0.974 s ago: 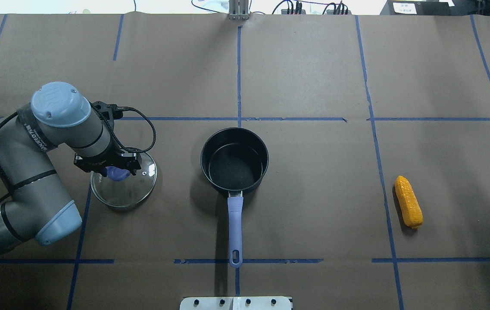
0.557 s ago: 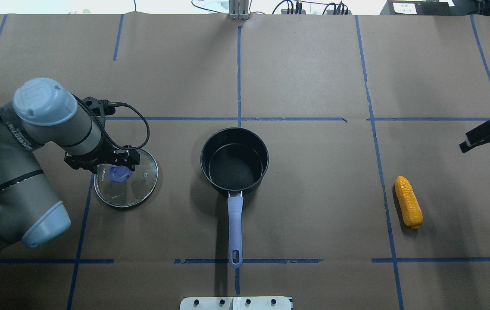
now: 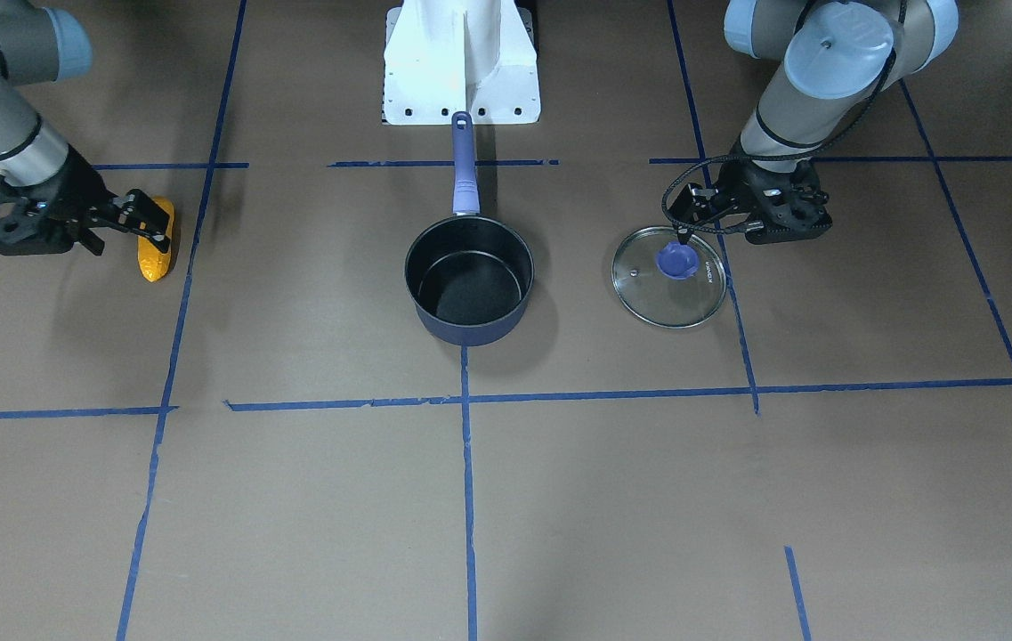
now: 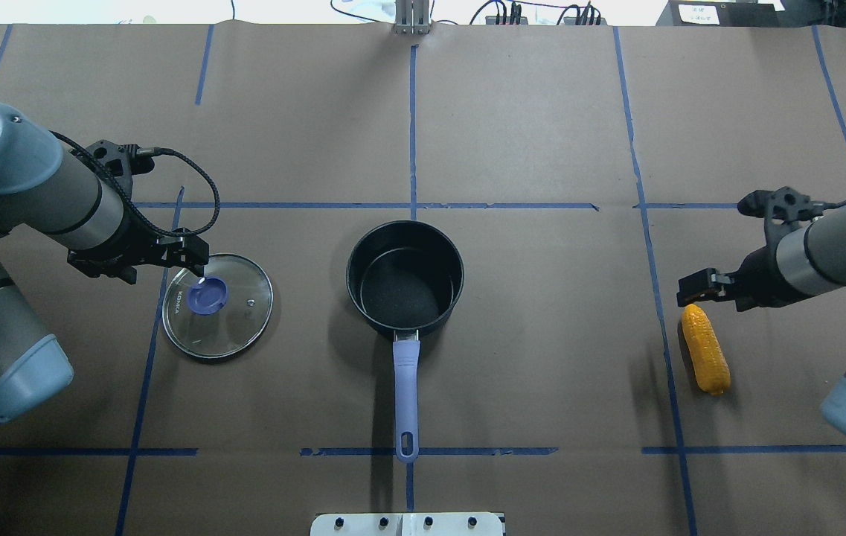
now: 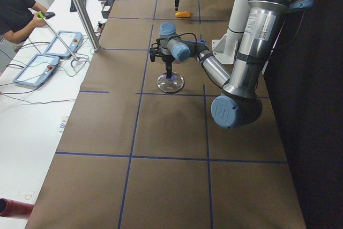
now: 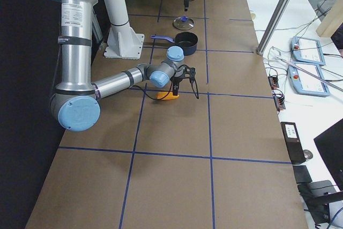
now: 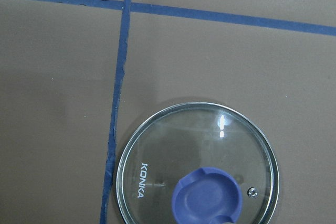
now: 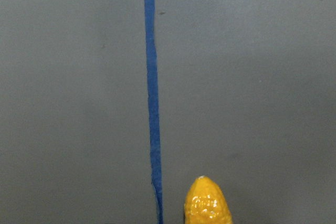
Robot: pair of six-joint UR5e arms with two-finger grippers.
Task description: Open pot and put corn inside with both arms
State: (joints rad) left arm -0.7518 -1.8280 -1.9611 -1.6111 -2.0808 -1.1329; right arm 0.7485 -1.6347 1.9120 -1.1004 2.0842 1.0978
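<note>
The pot (image 4: 405, 292) stands uncovered at the middle of the brown paper-covered table (image 4: 542, 357), its black inside bare. Its long periwinkle handle (image 4: 406, 391) points straight back toward the robot's white mounting base (image 3: 461, 62), ending on a blue tape line.

The corn (image 4: 705, 348) lies flat on the table, well apart from the pot on the robot's right, just beyond a blue tape line. Its tapered end points away from the robot.

The right gripper (image 4: 696, 289) hangs over the corn with its fingers pointing down. In the front-facing view the jaws stand apart with a strip of yellow showing between them, and they hold nothing. The right wrist view shows only the cob's tip at its lower edge.

The glass lid (image 4: 217, 307) rests flat on the table on the robot's left, well clear of the pot, with its blue knob (image 4: 206, 295) up.

The left gripper (image 4: 193, 260) hovers over the lid's far edge, near the knob, and grips nothing. Its jaws are apart.
</note>
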